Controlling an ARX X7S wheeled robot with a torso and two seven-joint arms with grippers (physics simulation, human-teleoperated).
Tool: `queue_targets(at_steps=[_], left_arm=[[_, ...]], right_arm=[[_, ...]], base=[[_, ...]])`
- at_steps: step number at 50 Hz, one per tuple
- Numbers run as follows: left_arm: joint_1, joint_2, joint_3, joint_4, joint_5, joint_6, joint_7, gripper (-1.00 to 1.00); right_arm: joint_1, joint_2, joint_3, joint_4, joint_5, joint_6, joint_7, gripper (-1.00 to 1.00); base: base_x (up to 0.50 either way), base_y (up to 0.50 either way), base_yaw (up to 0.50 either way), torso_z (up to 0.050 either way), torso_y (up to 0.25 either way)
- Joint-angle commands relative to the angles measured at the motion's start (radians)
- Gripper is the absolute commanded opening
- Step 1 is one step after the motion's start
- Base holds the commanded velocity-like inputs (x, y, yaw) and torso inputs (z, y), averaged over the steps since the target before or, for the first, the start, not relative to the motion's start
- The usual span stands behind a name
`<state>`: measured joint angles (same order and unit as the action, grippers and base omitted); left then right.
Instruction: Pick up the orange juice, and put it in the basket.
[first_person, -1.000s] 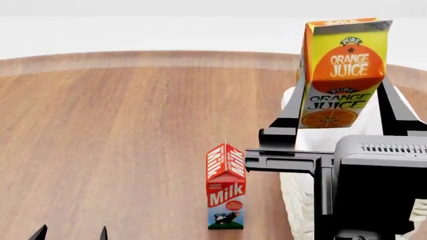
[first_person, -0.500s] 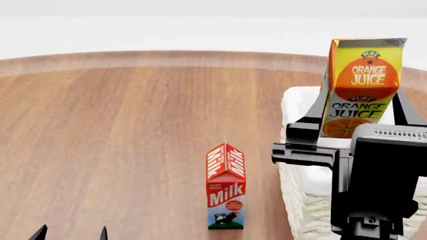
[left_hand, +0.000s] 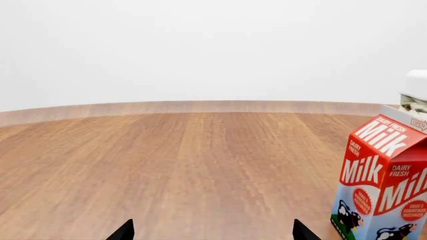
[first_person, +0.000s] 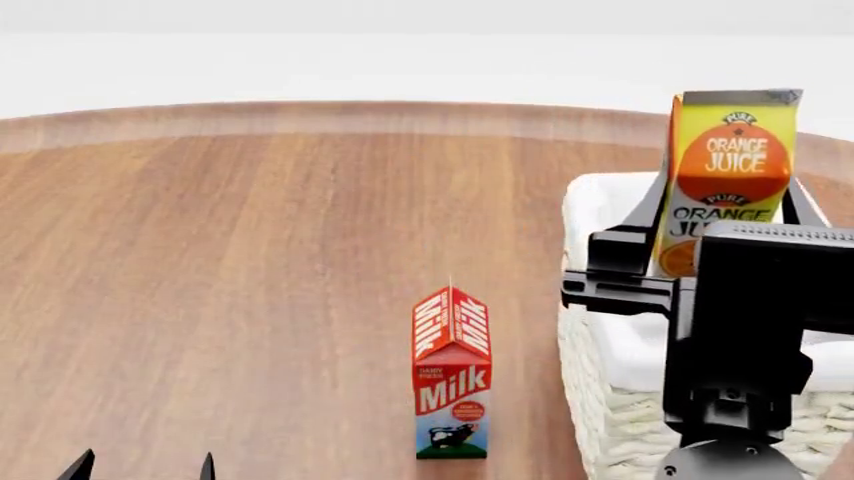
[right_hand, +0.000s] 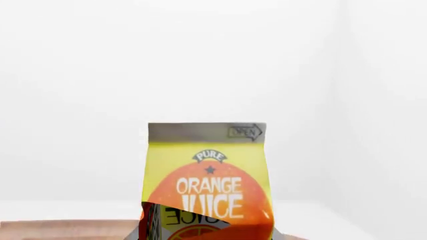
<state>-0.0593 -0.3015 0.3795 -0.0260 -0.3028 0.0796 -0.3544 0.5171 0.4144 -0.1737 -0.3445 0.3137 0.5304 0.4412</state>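
Note:
The orange juice (first_person: 735, 160), a tall yellow-and-orange carton, hangs upright over the cream wicker basket (first_person: 598, 415) at the table's right. My right gripper (first_person: 730, 192) is shut on it, one black finger on each side. The arm's black housing hides the carton's bottom, so I cannot tell how deep it sits in the basket. In the right wrist view the orange juice (right_hand: 207, 175) fills the space between the jaws. My left gripper (first_person: 143, 467) sits low at the front left, open and holding nothing. In its wrist view the left gripper (left_hand: 212, 234) shows only two wide-apart tips.
A red-and-white milk carton (first_person: 451, 375) stands upright on the wooden table (first_person: 240, 260), just left of the basket. In the left wrist view the milk carton (left_hand: 383, 185) stands beside a corner of the basket (left_hand: 415, 95). The table's curved far edge runs across the back.
My right arm has carried the orange juice to the right and farther away, lowering it from beside the basket's near-left corner to over the basket. The left arm and milk carton stayed still.

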Motion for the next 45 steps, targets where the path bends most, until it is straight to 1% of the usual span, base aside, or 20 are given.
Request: queue_targets(at_steps=[1,19,32,45], left_arm=[[-0.001,-0.002,0.003,0.000,-0.002,0.001,-0.002,1.00],[-0.002,-0.005,0.007,-0.001,-0.005,0.003,-0.006,1.00],[-0.003,-0.007,0.010,-0.001,-0.007,0.004,-0.008,1.00],[-0.004,-0.009,0.013,-0.002,-0.009,0.005,-0.010,1.00]], right_arm=[[0.025,-0.015,-0.015,0.090,-0.057,-0.043,-0.021,-1.00],[0.035,-0.020,-0.014,0.163,-0.065,-0.084,-0.022,-1.00],[0.050,-0.031,-0.027,0.259,-0.082,-0.132,-0.029,-1.00],[0.102,-0.042,-0.037,0.356,-0.096,-0.155,-0.035,-1.00]], base=[[0.00,0.00,0.00,0.000,0.000],[0.00,0.00,0.00,0.000,0.001],[0.00,0.00,0.00,0.001,0.001],[0.00,0.00,0.00,0.000,0.001]])
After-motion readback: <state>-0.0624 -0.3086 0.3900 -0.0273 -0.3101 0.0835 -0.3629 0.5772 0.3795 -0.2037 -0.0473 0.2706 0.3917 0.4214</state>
